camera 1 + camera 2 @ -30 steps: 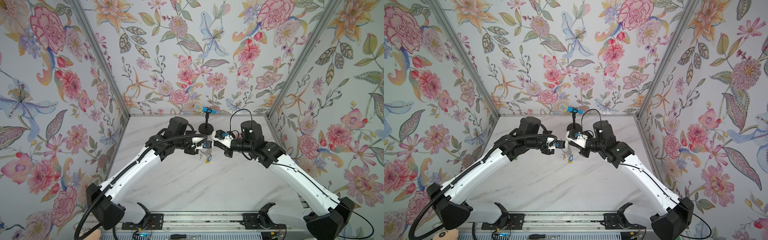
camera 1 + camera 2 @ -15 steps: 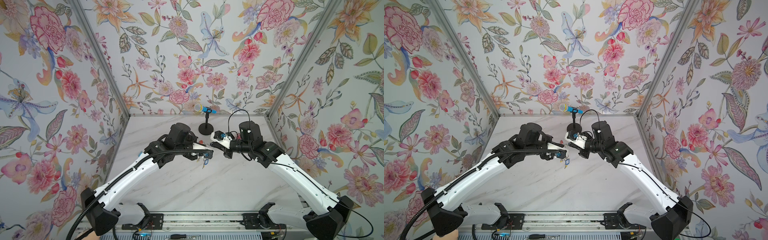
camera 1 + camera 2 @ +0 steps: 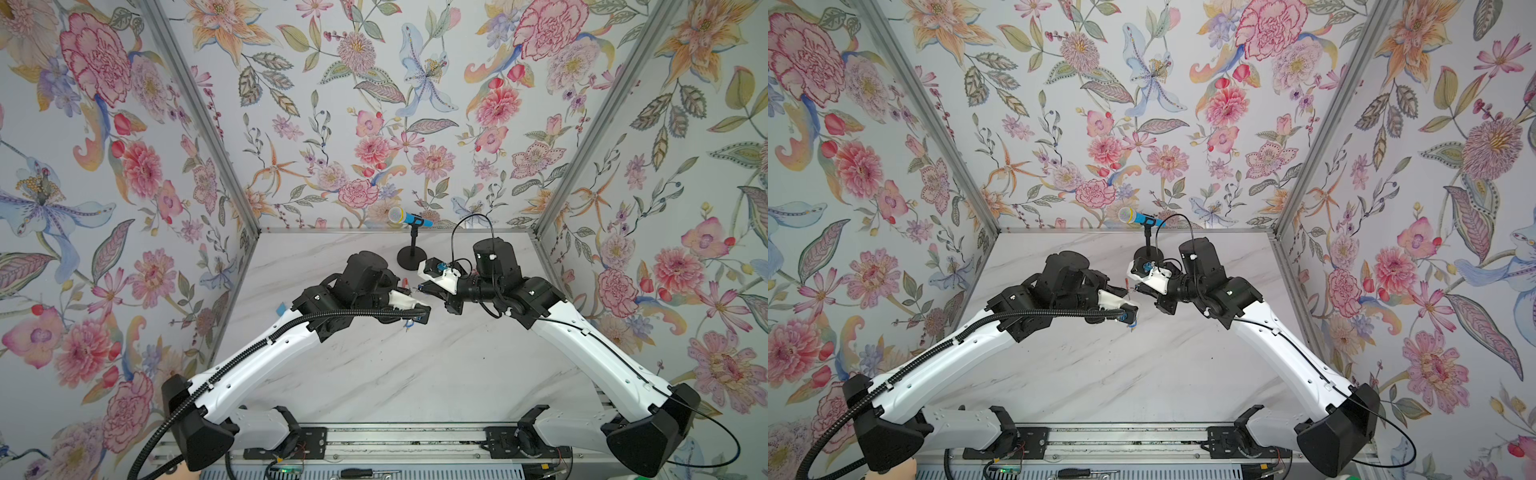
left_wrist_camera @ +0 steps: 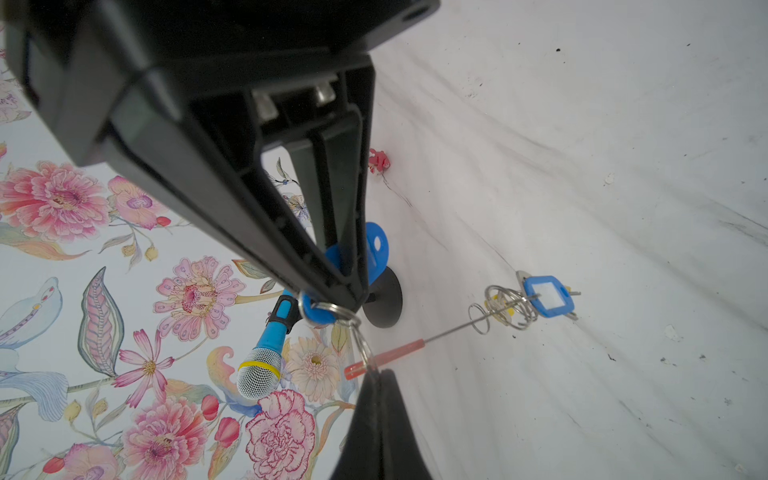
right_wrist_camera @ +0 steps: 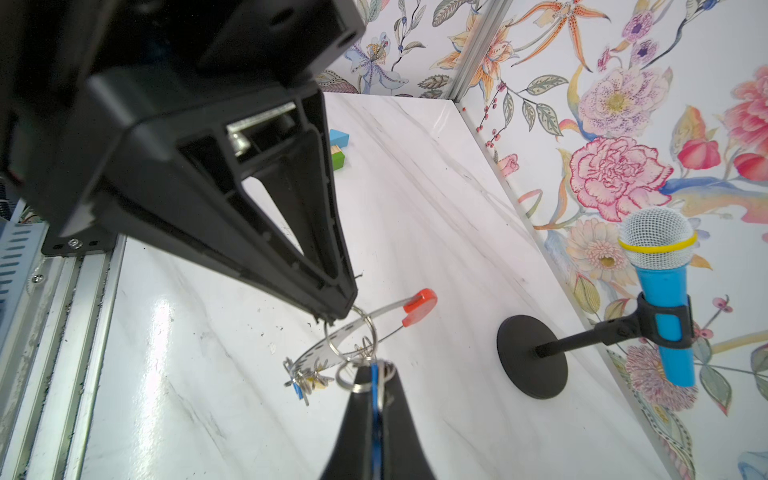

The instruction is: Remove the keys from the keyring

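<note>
Blue oblong plastic key tag (image 4: 376, 249) pinched tight in right gripper, near round black microphone-stand base (image 5: 532, 357). Thin grey keyring hoop with red sleeve (image 4: 386, 355) hanging at closed left gripper, just beside base. Remaining keys (image 4: 548, 297) bunched on hoop, farther from base.

Two robot arms: white shells, black joints, black wedge-shaped bases. Ribbed black hose (image 3: 353, 315) along the left arm (image 3: 257, 357); thin black cable (image 3: 473, 215) looping above the right arm (image 3: 590, 353). Left gripper (image 4: 351, 301) and right gripper (image 5: 340, 311) black, tapered, hollow-framed, silver screws (image 4: 324, 93) inside.
</note>
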Controlling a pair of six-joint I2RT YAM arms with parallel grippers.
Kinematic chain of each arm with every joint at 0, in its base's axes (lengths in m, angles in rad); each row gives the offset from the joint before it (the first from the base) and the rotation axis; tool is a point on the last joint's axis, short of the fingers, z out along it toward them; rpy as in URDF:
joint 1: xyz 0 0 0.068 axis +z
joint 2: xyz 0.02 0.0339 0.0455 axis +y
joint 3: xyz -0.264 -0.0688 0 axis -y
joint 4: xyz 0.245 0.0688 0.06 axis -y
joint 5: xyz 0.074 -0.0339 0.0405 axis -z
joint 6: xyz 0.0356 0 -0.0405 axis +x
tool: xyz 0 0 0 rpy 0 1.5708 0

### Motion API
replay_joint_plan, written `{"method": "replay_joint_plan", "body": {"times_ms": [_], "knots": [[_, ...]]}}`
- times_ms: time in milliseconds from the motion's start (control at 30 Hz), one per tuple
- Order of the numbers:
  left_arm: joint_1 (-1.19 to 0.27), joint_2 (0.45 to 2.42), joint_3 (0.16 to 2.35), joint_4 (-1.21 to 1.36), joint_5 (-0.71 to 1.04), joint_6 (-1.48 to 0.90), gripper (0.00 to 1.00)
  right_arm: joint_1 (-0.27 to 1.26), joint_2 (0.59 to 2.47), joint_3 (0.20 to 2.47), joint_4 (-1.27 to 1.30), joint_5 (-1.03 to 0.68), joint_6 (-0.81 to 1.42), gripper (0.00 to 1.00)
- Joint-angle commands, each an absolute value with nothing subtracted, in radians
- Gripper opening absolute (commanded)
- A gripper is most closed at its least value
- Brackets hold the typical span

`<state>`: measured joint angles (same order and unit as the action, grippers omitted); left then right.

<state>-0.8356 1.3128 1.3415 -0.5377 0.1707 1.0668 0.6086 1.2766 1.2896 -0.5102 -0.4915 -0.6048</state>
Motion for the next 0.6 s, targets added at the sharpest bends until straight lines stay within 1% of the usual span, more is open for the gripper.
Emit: {"method": "replay_joint_plan", "body": {"times_ms": [0,567], "knots": [[-0.847,1.292,1.324,-0.535,0.156,1.066,0.00,0.583,1.279,1.316,-0.508,-0.511,-0.585,0.00],[-0.839,1.224,1.301,-0.471,0.236,1.014,0.00,0.548,1.308,1.299,-0.524,-0.541,-0.569,0.00]]}}
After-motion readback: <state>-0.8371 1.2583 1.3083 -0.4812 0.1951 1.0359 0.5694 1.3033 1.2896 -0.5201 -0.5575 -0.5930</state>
